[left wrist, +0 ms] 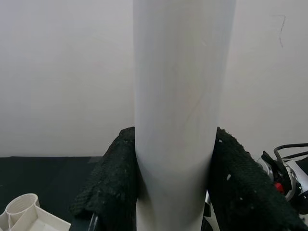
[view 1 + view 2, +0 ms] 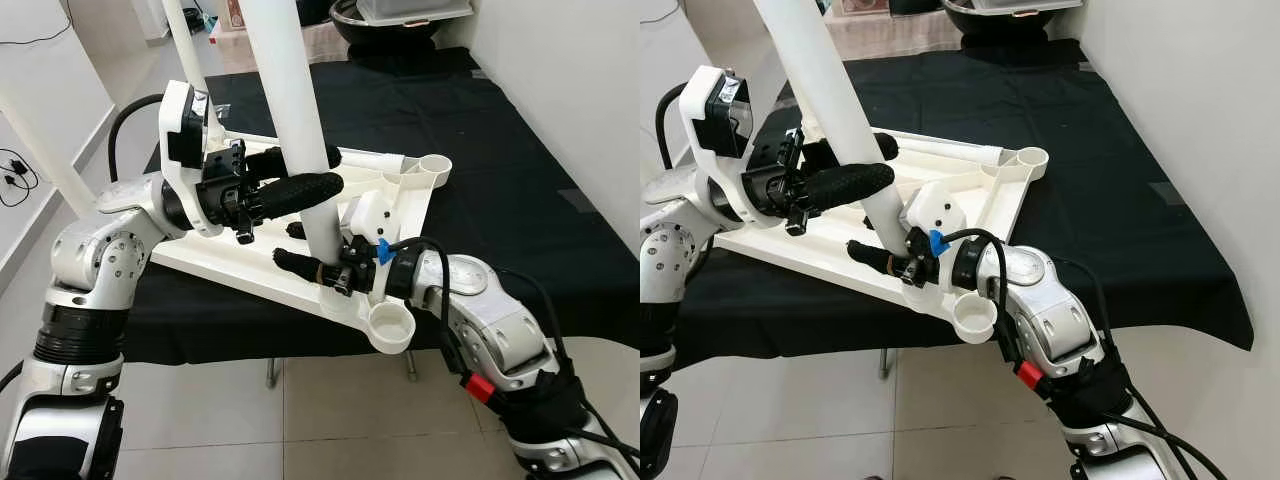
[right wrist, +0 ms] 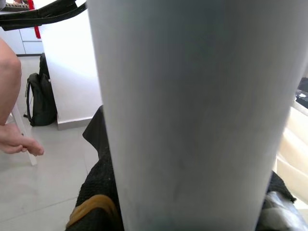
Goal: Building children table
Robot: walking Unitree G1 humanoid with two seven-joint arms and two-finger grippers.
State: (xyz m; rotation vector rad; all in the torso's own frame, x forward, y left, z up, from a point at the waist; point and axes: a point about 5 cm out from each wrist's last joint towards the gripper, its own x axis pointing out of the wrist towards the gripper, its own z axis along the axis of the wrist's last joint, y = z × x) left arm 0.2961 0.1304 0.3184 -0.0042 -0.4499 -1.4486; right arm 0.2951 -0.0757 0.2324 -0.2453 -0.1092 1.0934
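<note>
Both grippers were clamped on the white table leg (image 2: 290, 100): left gripper (image 2: 300, 175) higher up, right gripper (image 2: 300, 258) near its base. The tabletop (image 2: 400, 195) lay flipped on the black cloth (image 2: 500, 180), open socket (image 2: 391, 326) at 5 o'clock.

A black cloth (image 2: 520, 170) covers the work surface above a tiled floor (image 2: 330, 420). A dark bowl (image 2: 385, 25) sits at 12 o'clock. A black backpack (image 3: 41, 103) leans on a white wall, near a person's foot (image 3: 19, 144).

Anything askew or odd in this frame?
The white leg leans instead of standing square to the upturned tabletop on the black cloth. Left gripper clamps it higher up, right gripper near its base. Nothing looks spilled or broken.
</note>
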